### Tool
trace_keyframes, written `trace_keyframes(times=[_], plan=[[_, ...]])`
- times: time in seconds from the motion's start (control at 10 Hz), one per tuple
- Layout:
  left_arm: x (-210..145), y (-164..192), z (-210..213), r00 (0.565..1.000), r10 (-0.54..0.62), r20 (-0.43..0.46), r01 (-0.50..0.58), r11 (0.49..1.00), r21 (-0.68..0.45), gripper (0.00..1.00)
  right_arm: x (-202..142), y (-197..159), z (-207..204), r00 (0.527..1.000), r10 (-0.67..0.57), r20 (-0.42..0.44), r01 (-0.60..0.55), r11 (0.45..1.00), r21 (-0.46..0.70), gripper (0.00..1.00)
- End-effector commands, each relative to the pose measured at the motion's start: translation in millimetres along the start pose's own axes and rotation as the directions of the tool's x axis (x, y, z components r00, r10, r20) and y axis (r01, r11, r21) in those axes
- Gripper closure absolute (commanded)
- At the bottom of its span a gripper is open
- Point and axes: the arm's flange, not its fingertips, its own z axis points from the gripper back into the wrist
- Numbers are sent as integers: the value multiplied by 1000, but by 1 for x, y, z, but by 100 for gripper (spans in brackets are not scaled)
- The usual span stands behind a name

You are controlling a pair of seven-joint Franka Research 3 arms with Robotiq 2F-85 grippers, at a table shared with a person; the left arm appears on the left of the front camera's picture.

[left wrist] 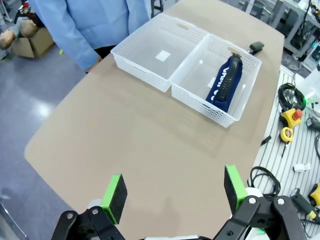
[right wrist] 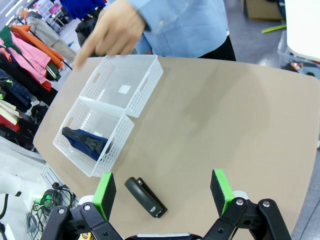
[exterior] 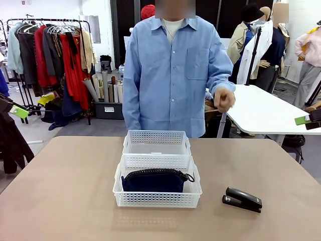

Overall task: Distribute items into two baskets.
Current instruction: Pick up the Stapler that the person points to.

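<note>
Navy pouch (exterior: 154, 181) lying in near basket (exterior: 157, 200); far basket (exterior: 156, 136) bare, likely kept for black stapler (exterior: 242, 199) on table (exterior: 60, 191), right. Left pincer (left wrist: 174, 192), right pincer (right wrist: 162, 192): wide, holding nothing.

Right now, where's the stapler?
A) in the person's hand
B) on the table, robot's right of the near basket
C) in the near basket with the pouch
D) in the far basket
B: the black stapler lies on the bare table, apart from the near basket, which holds only the navy pouch.
</note>
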Motion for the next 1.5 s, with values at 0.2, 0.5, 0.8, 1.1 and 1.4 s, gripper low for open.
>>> trace_keyframes(times=[0.2, 0.5, 0.8, 1.1, 1.4], plan=[[0, 0, 1, 1000, -7, 18, 7, 1000, -8, 0, 1, -1, -2, 1000, 2, 31, -3, 1000, 23, 0], [0, 0, 1, 1000, -7, 18, 7, 1000, -8, 0, 1, -1, -2, 1000, 2, 31, -3, 1000, 23, 0], [0, 0, 1, 1000, -7, 18, 7, 1000, -8, 0, 1, -1, -2, 1000, 2, 31, -3, 1000, 23, 0], [0, 0, 1, 1000, -7, 18, 7, 1000, -8, 0, -1, 9, -1, 1000, 29, -7, -29, 1000, 6, 0], [0, 0, 1, 1000, -7, 18, 7, 1000, -8, 0, -11, 37, -11, 985, 152, -76, -148, 987, 57, 0]])
